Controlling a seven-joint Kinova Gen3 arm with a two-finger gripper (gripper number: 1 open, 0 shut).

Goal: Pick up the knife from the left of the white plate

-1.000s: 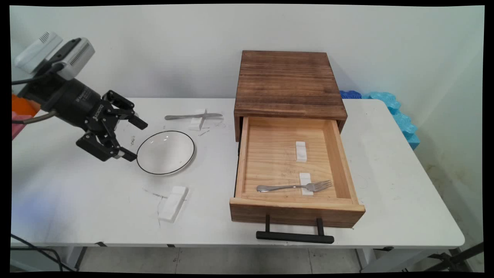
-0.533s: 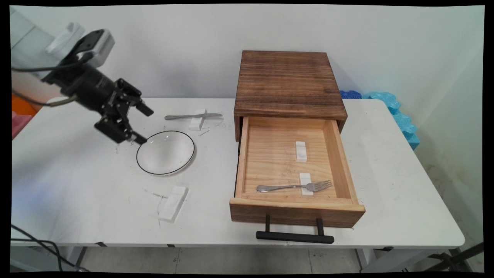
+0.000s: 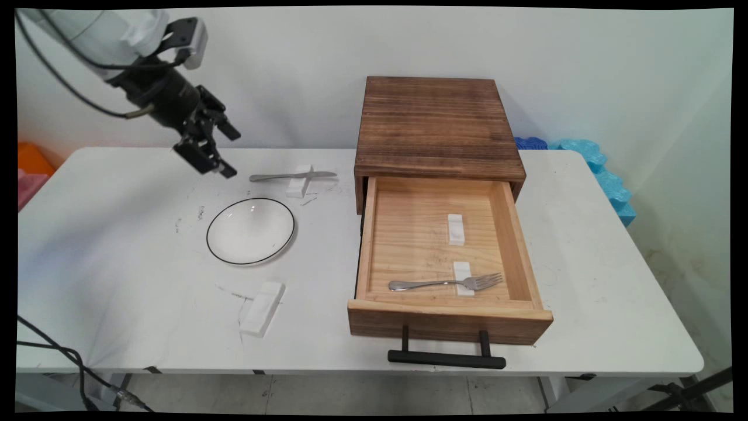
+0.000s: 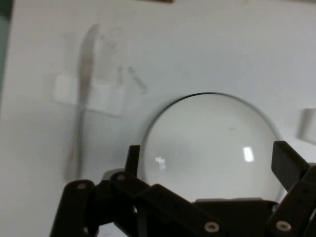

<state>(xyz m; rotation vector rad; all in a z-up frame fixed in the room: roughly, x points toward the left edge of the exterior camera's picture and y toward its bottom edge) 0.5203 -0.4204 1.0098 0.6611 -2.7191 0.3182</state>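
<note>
1. My gripper [image 3: 225, 153] hangs in the air above the table's [image 3: 117, 292] far left part, its two black fingers spread wide with nothing between them.
2. No lettering on my hand or on anything nearby can be read.
3. Nearest to me is a knife [image 3: 292, 175], a slim metal piece lying across a small white block [image 3: 299, 182] just to the right of my fingertips and lower down; in the hand view it appears as a grey streak [image 4: 83, 94] over that block [image 4: 89, 94].
4. In front of the knife sits a round, shallow plate [image 3: 250, 231], glassy with a thin dark rim, filling the space between my fingers in the hand view [image 4: 212, 143].
5. Another white block [image 3: 262, 308] lies on the table nearer the front edge, apart from the plate.
6. To the right stands a dark-stained wooden cabinet [image 3: 435, 126] with its pale wood drawer [image 3: 447, 324] pulled out and a black bar handle [image 3: 447, 358] on the front.
7. Inside the drawer, a metal fork [image 3: 447, 283] rests across one white block [image 3: 463, 278]; a second block [image 3: 456, 228] lies bare behind it.
8. Blue foam [image 3: 602, 169] shows beyond the table's far right corner.
</note>
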